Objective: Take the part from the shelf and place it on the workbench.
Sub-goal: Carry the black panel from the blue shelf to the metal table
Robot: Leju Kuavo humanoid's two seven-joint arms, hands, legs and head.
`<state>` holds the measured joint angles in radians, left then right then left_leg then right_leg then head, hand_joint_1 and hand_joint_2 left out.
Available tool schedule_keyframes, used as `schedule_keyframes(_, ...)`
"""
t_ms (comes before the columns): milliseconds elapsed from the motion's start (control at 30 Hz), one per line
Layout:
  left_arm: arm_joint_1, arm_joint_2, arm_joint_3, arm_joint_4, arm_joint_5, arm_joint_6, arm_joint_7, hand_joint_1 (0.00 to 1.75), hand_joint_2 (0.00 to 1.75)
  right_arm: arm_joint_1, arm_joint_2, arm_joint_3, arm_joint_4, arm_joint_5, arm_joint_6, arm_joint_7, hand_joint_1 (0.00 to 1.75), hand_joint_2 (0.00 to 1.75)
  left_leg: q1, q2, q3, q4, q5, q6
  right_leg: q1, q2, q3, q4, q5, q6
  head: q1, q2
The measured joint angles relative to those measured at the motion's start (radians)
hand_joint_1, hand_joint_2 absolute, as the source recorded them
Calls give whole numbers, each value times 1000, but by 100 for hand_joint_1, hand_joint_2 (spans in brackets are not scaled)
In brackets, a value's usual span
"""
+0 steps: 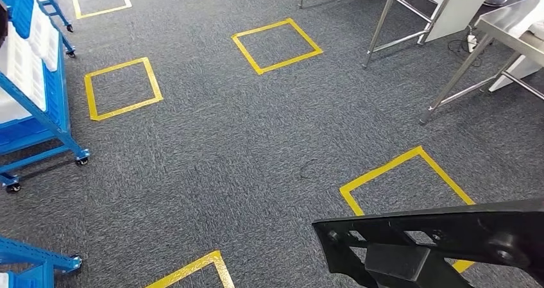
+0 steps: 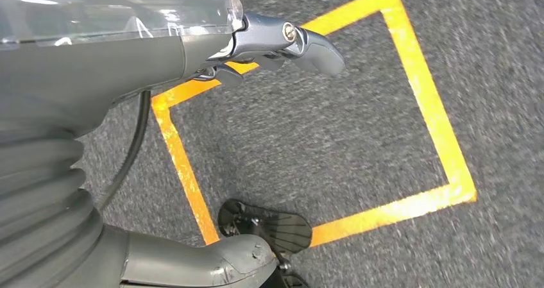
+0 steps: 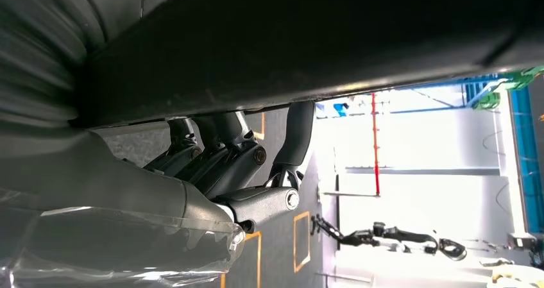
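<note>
The part [image 1: 442, 237] is a long, flat black plastic piece with holes and a boxy block underneath. It juts in from the lower right of the head view, above the carpet. In the right wrist view my right hand [image 3: 224, 166] grips the part [image 3: 308, 50], dark fingers curled up against its underside. My left hand [image 2: 192, 50] hangs over the carpet with its fingers [image 2: 308, 44] and thumb [image 2: 212, 262] apart and nothing between them. The blue shelf rack [image 1: 38, 102] stands at the left edge. The steel workbench [image 1: 513, 25] is at the upper right.
Grey carpet carries several yellow tape squares [image 1: 277, 44], one just under the part [image 1: 404, 172]. The shelf rack rolls on castors [image 1: 82, 161]. Another blue frame [image 1: 38, 259] sits at the lower left. Steel table legs [image 1: 459, 76] and a white cabinet [image 1: 449, 6] stand at the back right.
</note>
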<state>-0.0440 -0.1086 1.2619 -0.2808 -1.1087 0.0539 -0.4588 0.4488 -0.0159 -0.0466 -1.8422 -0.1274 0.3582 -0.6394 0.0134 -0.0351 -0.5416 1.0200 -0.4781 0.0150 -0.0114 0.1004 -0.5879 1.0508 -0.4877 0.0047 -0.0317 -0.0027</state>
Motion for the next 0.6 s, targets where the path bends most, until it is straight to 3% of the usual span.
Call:
schedule_keyframes(67,1,-1,1,0,-1,-1,0,0,175,-4,1,0,0,2,0,0,175,175,2,27,6,-12,4,11,-1,-60,-41,85,-47,7,0,0)
schedule_keyframes(100,3,-1,2,0,-1,-1,0,0,175,-6,2,0,0,2,0,0,175,175,1,40,7,-13,3,13,-3,-79,-74,146,-76,11,0,0)
schedule_keyframes(167,5,-1,4,0,-1,-3,0,0,175,-5,4,0,2,5,0,1,175,175,0,67,9,-13,-2,13,-9,-92,-122,229,-98,18,0,0)
schedule_keyframes(200,5,-1,4,0,-1,-5,0,0,175,-5,4,0,3,7,0,1,175,175,0,80,11,-12,-5,11,-12,-96,-122,224,-83,21,0,0)
schedule_keyframes(233,4,-1,5,0,-1,-8,0,0,175,-4,4,0,4,10,0,1,175,175,0,92,15,-12,-8,8,-13,-102,-102,183,-52,22,0,0)
schedule_keyframes(267,3,-1,5,0,-2,-10,0,0,175,-4,4,1,4,12,0,1,175,175,0,103,21,-12,-12,5,-14,-118,-67,117,-17,21,0,0)
schedule_keyframes(333,2,-1,5,0,-2,-14,-1,0,175,-5,4,2,4,16,-1,1,175,175,-4,122,31,-12,-21,-8,-7,-153,-9,6,23,13,0,0)
schedule_keyframes(400,-1,-1,5,0,-3,-16,-1,0,175,-6,4,4,5,18,-3,1,175,175,-7,139,39,-13,-29,-20,2,-160,4,-23,21,3,0,0)
schedule_keyframes(467,-6,-2,5,0,-5,-16,-1,0,175,-3,4,5,4,21,-3,2,175,175,-4,151,49,-13,-36,-32,2,-136,6,-29,22,-8,0,0)
schedule_keyframes(533,-10,-3,5,0,-8,-16,-2,0,175,-3,4,9,3,26,-4,2,175,175,-1,117,37,27,-65,-42,-3,-115,14,-39,27,-20,0,0)
schedule_keyframes(600,-8,-4,5,0,-11,-17,-3,0,175,-6,2,15,3,32,-4,3,175,175,1,65,-21,145,-123,-46,-4,-94,16,-43,28,-29,0,0)
